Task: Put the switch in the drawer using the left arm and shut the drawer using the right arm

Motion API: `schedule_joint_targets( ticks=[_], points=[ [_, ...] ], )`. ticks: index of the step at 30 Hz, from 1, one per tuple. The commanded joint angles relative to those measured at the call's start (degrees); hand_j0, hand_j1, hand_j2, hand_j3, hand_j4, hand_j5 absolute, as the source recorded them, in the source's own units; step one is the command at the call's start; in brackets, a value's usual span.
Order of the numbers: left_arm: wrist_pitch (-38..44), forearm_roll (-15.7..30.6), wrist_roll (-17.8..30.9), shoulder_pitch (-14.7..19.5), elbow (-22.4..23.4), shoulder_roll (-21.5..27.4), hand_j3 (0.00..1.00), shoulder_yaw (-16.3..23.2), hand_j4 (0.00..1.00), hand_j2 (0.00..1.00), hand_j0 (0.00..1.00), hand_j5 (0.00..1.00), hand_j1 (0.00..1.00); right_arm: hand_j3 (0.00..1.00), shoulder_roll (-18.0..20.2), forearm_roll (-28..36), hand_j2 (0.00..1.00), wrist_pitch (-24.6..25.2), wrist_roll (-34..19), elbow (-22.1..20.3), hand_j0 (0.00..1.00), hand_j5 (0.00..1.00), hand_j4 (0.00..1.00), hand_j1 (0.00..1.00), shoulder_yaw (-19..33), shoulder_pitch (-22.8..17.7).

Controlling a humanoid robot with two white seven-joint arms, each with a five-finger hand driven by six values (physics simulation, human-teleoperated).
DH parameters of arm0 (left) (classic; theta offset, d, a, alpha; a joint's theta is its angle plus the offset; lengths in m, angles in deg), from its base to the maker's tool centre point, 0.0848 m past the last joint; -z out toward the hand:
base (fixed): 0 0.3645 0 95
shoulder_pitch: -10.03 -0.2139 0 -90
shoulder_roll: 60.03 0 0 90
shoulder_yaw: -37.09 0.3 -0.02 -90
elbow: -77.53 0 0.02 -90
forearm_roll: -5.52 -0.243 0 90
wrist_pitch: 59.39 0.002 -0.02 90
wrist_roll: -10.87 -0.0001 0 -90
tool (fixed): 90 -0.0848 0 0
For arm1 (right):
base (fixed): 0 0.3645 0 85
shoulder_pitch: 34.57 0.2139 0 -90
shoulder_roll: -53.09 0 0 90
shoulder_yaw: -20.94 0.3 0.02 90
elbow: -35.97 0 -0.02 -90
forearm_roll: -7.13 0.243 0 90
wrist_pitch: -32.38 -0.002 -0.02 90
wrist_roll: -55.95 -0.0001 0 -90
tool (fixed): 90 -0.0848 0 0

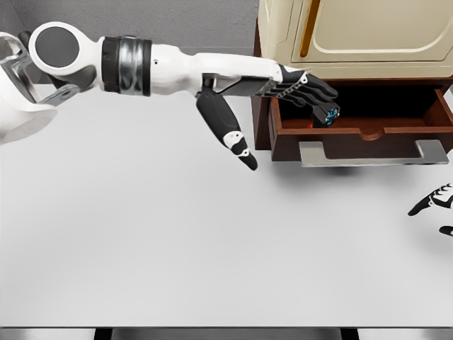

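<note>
My left arm stretches across the table from the upper left, and its hand (311, 95) reaches over the left end of the open drawer (368, 134). The hand is open, its fingertips by a small dark switch with blue and red parts (330, 113), which lies released in the drawer. The drawer is brown wood with a grey metal handle (371, 152) and sticks out from under a cream cabinet (354, 35). Only the fingertips of my right hand (435, 205) show at the right edge, spread and holding nothing, below the drawer's right end.
The grey tabletop (177, 241) spreads in front of the cabinet. A dark strip marks its near edge (226, 331) at the bottom of the head view.
</note>
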Motion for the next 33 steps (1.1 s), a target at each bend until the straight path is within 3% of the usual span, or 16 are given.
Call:
schedule_joint_targets(
  ticks=[1, 12, 19, 25, 33],
  points=[
    [1.18, 1.29, -0.01, 0.0, 0.28, 0.07, 1.0, -0.04, 1.0, 1.0, 1.0, 1.0, 1.0, 0.67, 0.07, 0.4, 0.67, 0.16, 0.02, -0.02, 0.67, 0.67, 0.67, 0.67, 0.04, 0.0],
    [1.18, 0.85, -2.14, -2.55, 9.25, -5.91, 1.0, 0.49, 1.0, 1.0, 1.0, 1.0, 1.0, 0.67, 0.07, 0.4, 0.67, 0.16, 0.02, -0.02, 0.67, 0.67, 0.67, 0.67, 0.13, 0.0],
    [1.18, 0.59, -2.14, -3.34, 9.51, -6.7, 1.0, 1.45, 1.0, 1.0, 1.0, 1.0, 1.0, 0.67, 0.07, 0.4, 0.67, 0.16, 0.02, -0.02, 0.67, 0.67, 0.67, 0.67, 0.04, 0.0],
    [0.82, 0.68, -2.4, -3.6, 12.5, -8.54, 1.0, 2.86, 1.0, 1.0, 1.0, 1.0, 1.0, 0.67, 0.07, 0.4, 0.67, 0.16, 0.02, -0.02, 0.67, 0.67, 0.67, 0.67, 0.04, 0.0],
    [1.53, 8.5, -2.4, -3.6, 15.92, -8.9, 1.0, 2.77, 1.0, 1.0, 1.0, 1.0, 1.0, 0.67, 0.07, 0.4, 0.67, 0.16, 0.02, -0.02, 0.67, 0.67, 0.67, 0.67, 0.04, 0.0]
  ],
)
